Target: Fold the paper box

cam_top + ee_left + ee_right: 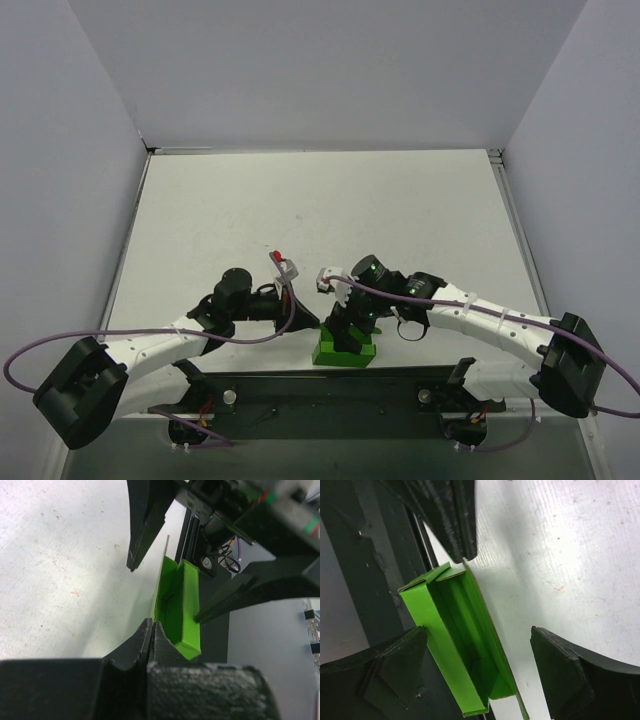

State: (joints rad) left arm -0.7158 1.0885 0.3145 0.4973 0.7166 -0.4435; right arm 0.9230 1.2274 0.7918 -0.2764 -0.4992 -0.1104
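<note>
One paper box [343, 348], bright green open trough, held up in air over middle of near edge of table [300, 200], alongside one dark base plate [330, 392]. Two small flaps [451, 573] showing at one end of box. Two grippers meeting over it. Left gripper [152, 627] holding its two fingers clenched together, tips sitting at box's flap end; cannot tell if any card is pinched between them. Right gripper [477, 630] holding its two fingers spread wide, straddling box, one finger along each long side.
</note>
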